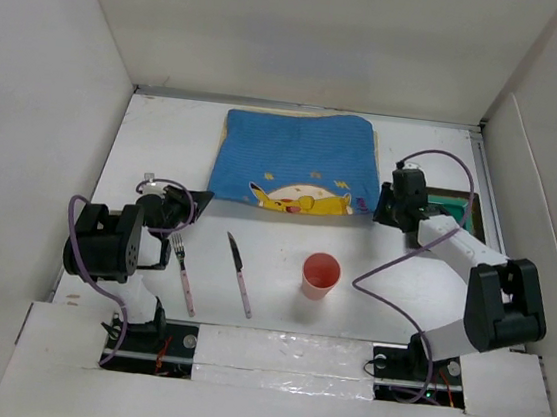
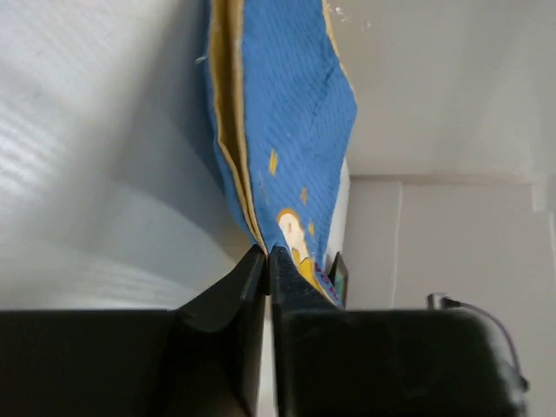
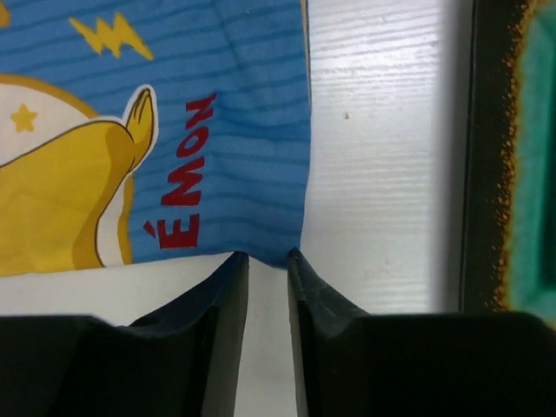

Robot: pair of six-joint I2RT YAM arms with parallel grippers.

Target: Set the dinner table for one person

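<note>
The white dinner table [image 1: 397, 313] holds a blue placemat [image 1: 297, 160] with a yellow cartoon print at the back middle. A fork [image 1: 184, 270], a knife [image 1: 240, 275] and a red cup [image 1: 320, 275] lie in a row in front of it. My left gripper [image 1: 202, 198] is at the placemat's near left corner and is shut on the cloth [image 2: 287, 130], which rises folded from the jaws [image 2: 267, 252]. My right gripper [image 1: 379, 212] is at the near right corner. Its jaws [image 3: 268, 256] stand a little apart, with the cloth corner [image 3: 217, 130] at the tips.
A black-rimmed tray with a green inside [image 1: 462, 211] sits at the right edge just beyond the right gripper; it also shows in the right wrist view [image 3: 530, 156]. White panels wall in the table on three sides. A small metal piece [image 1: 147, 179] is part of the left arm.
</note>
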